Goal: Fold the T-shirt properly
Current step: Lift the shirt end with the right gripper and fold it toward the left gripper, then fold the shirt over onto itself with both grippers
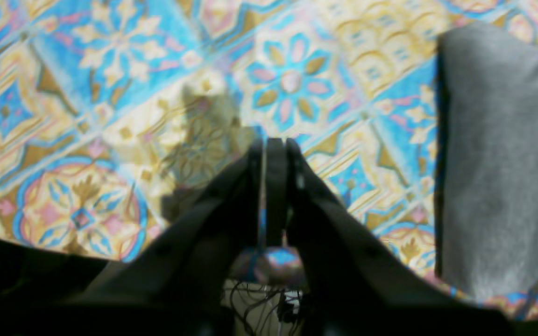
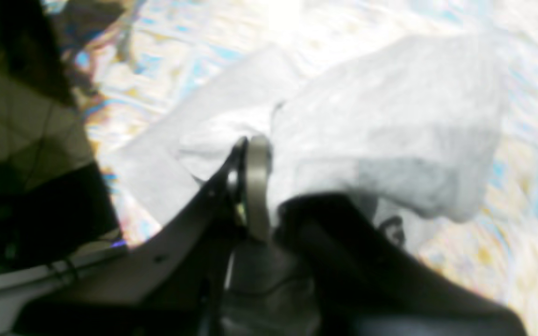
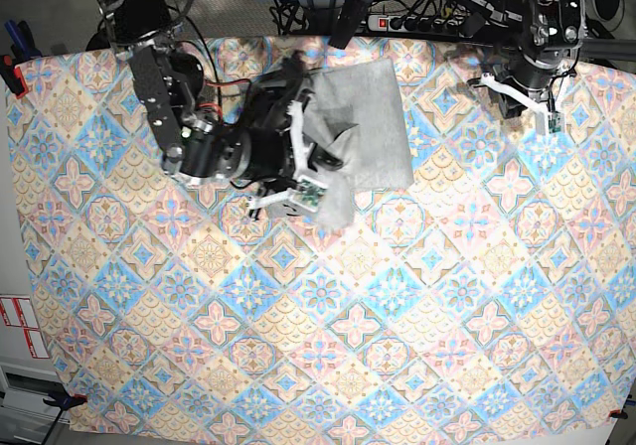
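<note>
The tile-patterned tablecloth (image 3: 328, 306) covers the worktop. The grey T-shirt (image 3: 370, 117) lies folded toward its far edge — one part lifted, pinched by the right gripper (image 2: 255, 154). The left gripper (image 1: 273, 144), pressed together and empty, hovers well apart from the shirt.

T-shirt (image 3: 368, 117): heather grey, washed near-white in right wrist view. Tablecloth (image 3: 328, 316): tile pattern, blue, yellow, pink, floral medallions and diamonds. Arms: black, white trim. Left gripper (image 1: 273, 144) fingers black.

T-shirt (image 3: 373, 117) — matt soft cloth, tablecloth (image 3: 328, 346) — printed
</note>
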Motion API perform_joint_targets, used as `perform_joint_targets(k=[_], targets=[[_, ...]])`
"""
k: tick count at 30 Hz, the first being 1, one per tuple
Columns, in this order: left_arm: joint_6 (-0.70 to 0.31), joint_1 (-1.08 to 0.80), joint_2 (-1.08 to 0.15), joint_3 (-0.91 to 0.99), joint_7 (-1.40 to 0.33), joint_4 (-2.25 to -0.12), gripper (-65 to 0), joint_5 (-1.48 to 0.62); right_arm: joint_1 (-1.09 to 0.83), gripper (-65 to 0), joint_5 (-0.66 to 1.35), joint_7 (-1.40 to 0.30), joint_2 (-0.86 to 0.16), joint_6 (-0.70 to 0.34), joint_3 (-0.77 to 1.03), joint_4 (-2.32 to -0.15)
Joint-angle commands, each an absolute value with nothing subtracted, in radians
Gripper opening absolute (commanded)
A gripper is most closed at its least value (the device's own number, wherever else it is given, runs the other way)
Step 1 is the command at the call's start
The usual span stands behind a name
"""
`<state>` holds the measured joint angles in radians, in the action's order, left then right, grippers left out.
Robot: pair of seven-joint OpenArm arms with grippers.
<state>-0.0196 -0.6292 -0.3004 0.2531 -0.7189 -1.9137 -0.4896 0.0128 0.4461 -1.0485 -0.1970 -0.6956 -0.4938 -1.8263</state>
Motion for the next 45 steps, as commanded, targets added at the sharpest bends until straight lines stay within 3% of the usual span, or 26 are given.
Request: perform_joint_targets(k=[1,8,14,16,29,36,45], targets=[[-0.024,-0.638,-0.311,0.259,-0.702,-1.929,-65.0,-0.493,0.042,-64.4,0.461,-1.027,-0.197,-0.698,-0.522,-1.822],[-0.024,-0.650,-0.309,0.252,-0.702,-1.931,-65.0,-0.493,0.094,-62.6,0.460,-1.027,-0.151,-0.698,-0.631,-1.730],[-0.024,-0.647,-0.309,0.255,-0.702,-1.931,-65.0,-0.493,0.096,-47.0,0.460,-1.029,-0.137,-0.698,-0.636,-1.682],[-0.024,-0.645,-0.309,0.254,-0.702,-1.929,-65.0,-0.493,0.096,-44.7,0.460,-1.030,-0.139,-0.698,-0.636,-1.692],[-0.025,-0.648,-0.309,0.246,-0.702,-1.934,-65.0,-0.495,0.054,-45.4,0.429,-1.027,-0.176,-0.698,-0.311,-1.685],[-0.025,-0.647,-0.314,0.199,-0.702,-1.936,-65.0,-0.495,0.054,-57.5,0.208,-1.027,-0.170,-0.698,-0.386,-1.558],[-0.025,-0.647,-0.311,0.199,-0.702,-1.936,-65.0,-0.495,0.058,-57.5,0.185,-1.027,-0.173,-0.698,-0.671,-1.581]])
